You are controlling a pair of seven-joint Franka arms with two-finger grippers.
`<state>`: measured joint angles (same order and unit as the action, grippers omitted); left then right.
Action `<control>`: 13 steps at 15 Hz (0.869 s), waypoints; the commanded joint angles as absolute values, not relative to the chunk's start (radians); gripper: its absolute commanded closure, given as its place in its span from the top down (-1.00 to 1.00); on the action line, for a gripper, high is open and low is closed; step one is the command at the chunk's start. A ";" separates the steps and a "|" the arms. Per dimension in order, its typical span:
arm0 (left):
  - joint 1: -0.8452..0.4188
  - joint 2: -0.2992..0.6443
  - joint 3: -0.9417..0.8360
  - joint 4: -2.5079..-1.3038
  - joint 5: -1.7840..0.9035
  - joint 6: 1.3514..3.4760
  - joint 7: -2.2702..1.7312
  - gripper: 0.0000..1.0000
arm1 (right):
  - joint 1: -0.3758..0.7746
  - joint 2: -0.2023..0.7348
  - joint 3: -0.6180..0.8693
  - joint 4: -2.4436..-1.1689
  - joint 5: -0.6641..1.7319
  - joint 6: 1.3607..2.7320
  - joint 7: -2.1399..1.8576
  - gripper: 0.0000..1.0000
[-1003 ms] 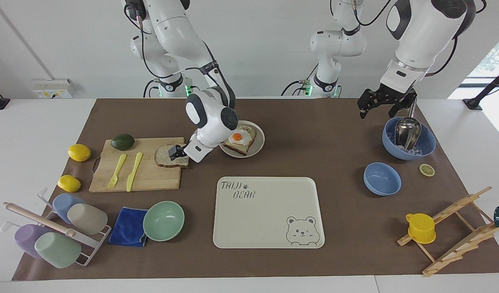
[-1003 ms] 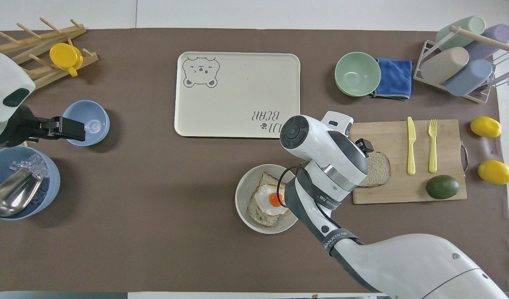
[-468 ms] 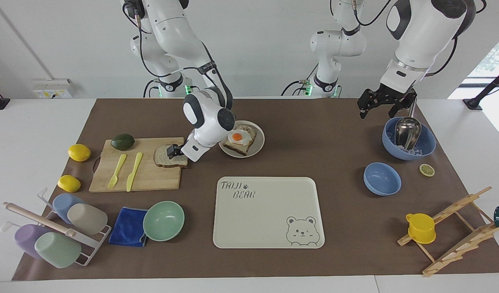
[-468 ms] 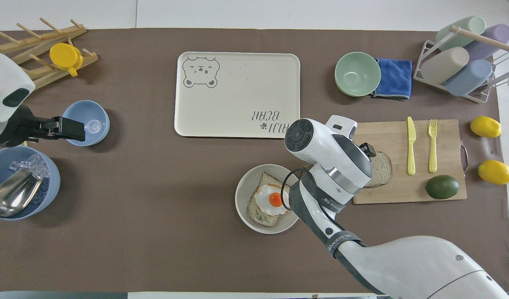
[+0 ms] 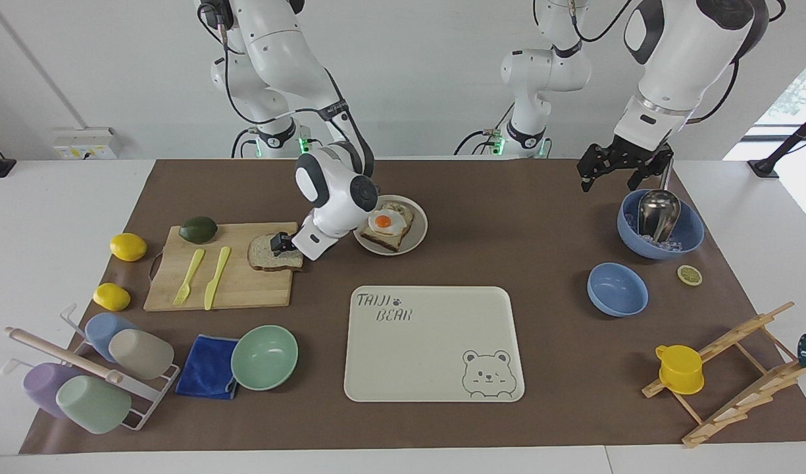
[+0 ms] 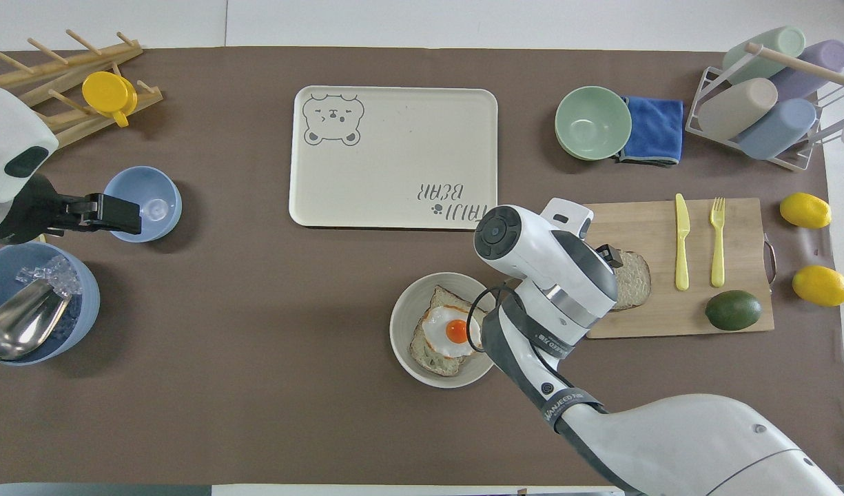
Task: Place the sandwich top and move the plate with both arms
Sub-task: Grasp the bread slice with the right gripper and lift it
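Observation:
The sandwich top (image 5: 266,254), a pale speckled slice with brown crust, lies on the wooden cutting board (image 5: 245,289) at its corner closest to the plate; it also shows in the overhead view (image 6: 639,281). My right gripper (image 5: 281,244) is down at the slice's edge nearest the plate, touching it, and its hand hides part of the slice from above (image 6: 609,253). The small round plate (image 5: 417,241) holds a toast with a fried egg (image 5: 387,225). My left gripper (image 5: 610,179) waits open and empty in the air beside the ice bowl (image 5: 689,234).
A cream bear tray (image 5: 435,355) lies farther from the robots than the plate. A yellow knife, fork and an avocado (image 5: 198,229) share the board. Mint bowl (image 5: 264,357), blue cloth, cup rack, lemons, a small blue bowl (image 5: 616,289) and a wooden rack stand around.
My right gripper has shifted slightly toward the right arm's end of the table at the slice's edge, and the slice has shifted a little with it. The left arm has not moved.

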<state>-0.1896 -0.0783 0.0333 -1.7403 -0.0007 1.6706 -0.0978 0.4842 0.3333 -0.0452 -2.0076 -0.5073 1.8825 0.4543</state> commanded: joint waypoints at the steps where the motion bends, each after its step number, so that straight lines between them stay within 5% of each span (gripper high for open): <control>1: -0.178 -0.087 0.026 -1.741 0.009 1.661 -0.097 1.00 | 0.477 0.296 -0.037 -2.059 -0.518 1.907 0.482 0.66; 2: -0.178 -0.087 0.026 -1.741 0.009 1.660 -0.097 1.00 | 0.480 0.296 -0.037 -2.059 -0.518 1.904 0.482 0.42; 5: -0.178 -0.087 0.026 -1.741 0.009 1.660 -0.097 1.00 | 0.485 0.293 -0.035 -2.059 -0.518 1.878 0.482 -0.82; 6: -0.178 -0.087 0.026 -1.741 0.009 1.660 -0.097 1.00 | 0.491 0.293 -0.035 -2.057 -0.518 1.870 0.482 -1.00; 13: -0.178 -0.087 0.026 -1.741 0.009 1.660 -0.097 1.00 | 0.512 0.318 0.023 -1.853 -0.520 1.637 0.469 -1.00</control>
